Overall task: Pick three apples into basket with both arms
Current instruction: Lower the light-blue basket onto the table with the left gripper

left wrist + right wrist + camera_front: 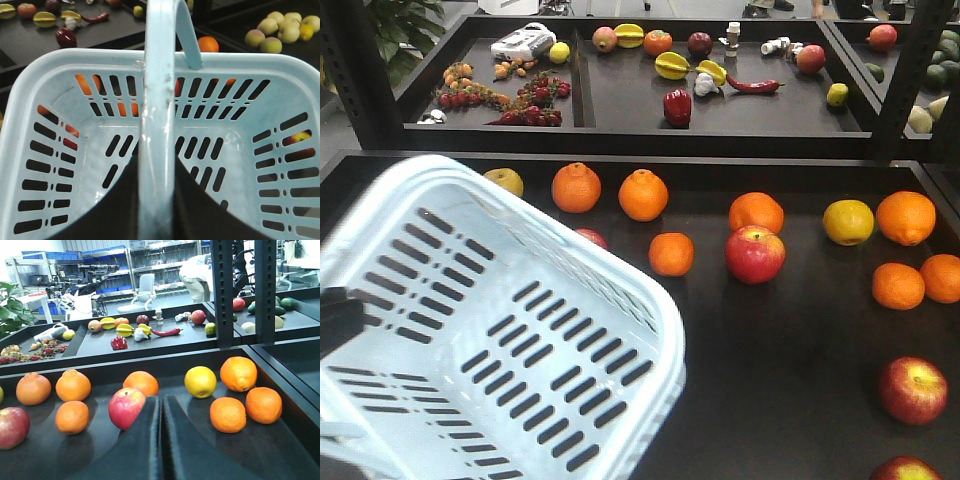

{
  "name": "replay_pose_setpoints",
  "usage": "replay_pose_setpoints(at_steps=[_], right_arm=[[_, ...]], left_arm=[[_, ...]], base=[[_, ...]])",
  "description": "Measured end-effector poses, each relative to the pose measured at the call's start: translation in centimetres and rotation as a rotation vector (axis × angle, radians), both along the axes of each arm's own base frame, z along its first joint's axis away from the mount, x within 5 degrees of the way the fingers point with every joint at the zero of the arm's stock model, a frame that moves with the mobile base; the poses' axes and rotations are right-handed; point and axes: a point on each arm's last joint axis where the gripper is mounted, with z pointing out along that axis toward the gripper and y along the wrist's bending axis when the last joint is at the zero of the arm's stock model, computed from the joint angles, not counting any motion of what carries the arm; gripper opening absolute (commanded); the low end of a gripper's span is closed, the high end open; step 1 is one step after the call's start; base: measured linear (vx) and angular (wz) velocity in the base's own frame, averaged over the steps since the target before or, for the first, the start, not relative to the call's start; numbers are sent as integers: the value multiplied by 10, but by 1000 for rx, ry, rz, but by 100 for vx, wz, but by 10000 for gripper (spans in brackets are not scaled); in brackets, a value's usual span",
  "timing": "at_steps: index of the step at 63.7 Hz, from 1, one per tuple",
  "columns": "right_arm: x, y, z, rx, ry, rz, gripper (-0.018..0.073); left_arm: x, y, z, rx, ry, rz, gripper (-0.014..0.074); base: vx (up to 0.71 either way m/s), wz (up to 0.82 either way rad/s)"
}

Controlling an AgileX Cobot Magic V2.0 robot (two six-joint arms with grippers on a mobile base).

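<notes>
The left gripper (156, 161) is closed on the basket's handle (157, 100). Its dark fingers (125, 200) press in from both sides, with the pale bar running straight up between them. The right gripper (160, 400) holds nothing. Its two black, wedge-shaped fingers are brought together with only a thin seam between them, and they hang low over the table (280, 460). An apple (126, 407) sits just to the left of the tips, though I can't tell whether it touches them. The basket (510, 265) is glossy pale blue plastic with a rounded rim and rows of long slots in its walls and floor, and there is nothing in it. It fills the near-left part of the table and is turned at a slant to the front edge, with one rounded corner pointing toward the fruit on the right. From the left wrist view its long axis lies crosswise to the handle, and its mouth faces up. The apples (755, 254) are smooth, round and dark red with yellow patches. They lie out on the matte black surface among dimpled oranges (643, 194). One apple is mid-table, two are at the near right, and another peeks over the basket's far rim.
</notes>
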Motion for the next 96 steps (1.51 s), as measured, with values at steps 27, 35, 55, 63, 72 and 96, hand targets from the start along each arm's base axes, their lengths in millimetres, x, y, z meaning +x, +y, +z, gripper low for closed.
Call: replay_pose_setpoints(at_steps=[27, 35, 55, 63, 72, 96], right_arm=[[0, 0, 0, 0, 0, 0, -4], [0, 0, 0, 0, 0, 0, -4], [0, 0, 0, 0, 0, 0, -4], [0, 0, 0, 0, 0, 0, -4], [0, 0, 0, 0, 0, 0, -4], [0, 0, 0, 0, 0, 0, -4]], left_arm=[[102, -46, 4, 141, 17, -185, -6], [134, -60, -4, 191, 53, -249, -6], [194, -92, -26, 265, 120, -456, -6], [211, -102, -37, 288, 149, -544, -6], [232, -112, -54, 300, 196, -603, -6], [264, -127, -83, 291, 251, -670, -6]], base=[[0, 0], [0, 0], [0, 0], [0, 0], [0, 0], [0, 0]])
